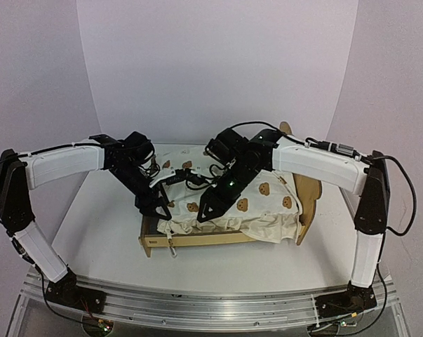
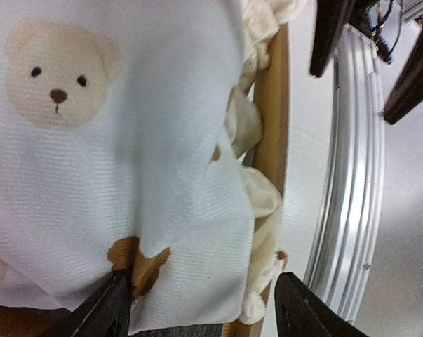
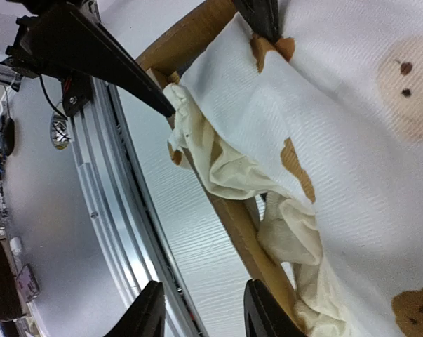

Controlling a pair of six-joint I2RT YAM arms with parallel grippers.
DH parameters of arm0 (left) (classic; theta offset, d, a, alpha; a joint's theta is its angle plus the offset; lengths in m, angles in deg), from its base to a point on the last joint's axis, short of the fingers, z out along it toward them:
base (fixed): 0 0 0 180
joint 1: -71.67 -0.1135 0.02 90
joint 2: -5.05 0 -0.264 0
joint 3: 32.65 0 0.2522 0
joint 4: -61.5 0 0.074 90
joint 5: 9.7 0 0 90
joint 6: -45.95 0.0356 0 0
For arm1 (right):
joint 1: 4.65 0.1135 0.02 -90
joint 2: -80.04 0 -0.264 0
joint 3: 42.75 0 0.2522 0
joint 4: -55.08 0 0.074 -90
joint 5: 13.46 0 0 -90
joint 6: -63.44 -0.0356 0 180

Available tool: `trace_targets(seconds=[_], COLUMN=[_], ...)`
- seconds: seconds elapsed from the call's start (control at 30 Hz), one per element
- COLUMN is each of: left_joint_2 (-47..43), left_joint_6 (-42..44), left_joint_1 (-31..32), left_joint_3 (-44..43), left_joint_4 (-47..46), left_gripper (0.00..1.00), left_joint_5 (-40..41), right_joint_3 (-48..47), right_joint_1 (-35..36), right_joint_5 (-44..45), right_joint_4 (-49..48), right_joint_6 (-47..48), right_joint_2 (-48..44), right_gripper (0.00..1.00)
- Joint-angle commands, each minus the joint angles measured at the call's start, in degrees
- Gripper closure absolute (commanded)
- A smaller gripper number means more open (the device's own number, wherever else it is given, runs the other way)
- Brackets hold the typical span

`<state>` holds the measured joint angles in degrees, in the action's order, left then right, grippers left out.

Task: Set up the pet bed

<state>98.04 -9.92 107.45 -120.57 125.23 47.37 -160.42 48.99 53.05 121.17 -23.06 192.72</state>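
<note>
Cushion (image 1: 267,203) lies in the pet bed (image 1: 197,240), ruffle bunched over its 6 o'clock rail; left tool (image 2: 202,279) and right tool (image 3: 204,284) both released; tucking remains

I see a white counter (image 1: 102,225) with a faint wood-grain surface, a ribbed metal rail (image 1: 211,307) along its near edge, and plain pale walls (image 1: 211,63) behind and beside it.
</note>
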Motion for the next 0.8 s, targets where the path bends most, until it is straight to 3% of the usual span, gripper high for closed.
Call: trace_targets(seconds=[0.0,0.2,0.47,0.5,0.77], left_joint_2=[-1.83,-0.04,1.66,1.81,2.88], left_joint_6=[1.53,2.28,-1.13,-1.7,-5.2], left_joint_1=[2.14,2.62,1.74,0.86,-2.99], left_joint_3=[1.93,5.3,3.93,3.59,1.27], left_joint_4=[-4.61,-7.27,-10.68,-10.86,-9.78], left_gripper=[0.31,0.4,0.96,0.99,1.0], left_joint_5=[5.15,9.22,13.34,13.13,8.13], right_joint_3=[1.59,5.88,13.03,13.54,9.52], right_joint_1=[-0.28,-1.65,-1.74,-1.72,-1.17], right_joint_5=[0.21,-0.25,-0.18,-0.64,-3.84], right_joint_4=[-1.86,-6.04,-19.5,-21.15,-22.6], right_joint_6=[-8.21,-10.83,-14.16,-14.33,-16.64], right_joint_2=[0.32,-1.21,-2.58,-2.53,6.31], right_gripper=[0.62,0.63,0.7,0.71,0.73])
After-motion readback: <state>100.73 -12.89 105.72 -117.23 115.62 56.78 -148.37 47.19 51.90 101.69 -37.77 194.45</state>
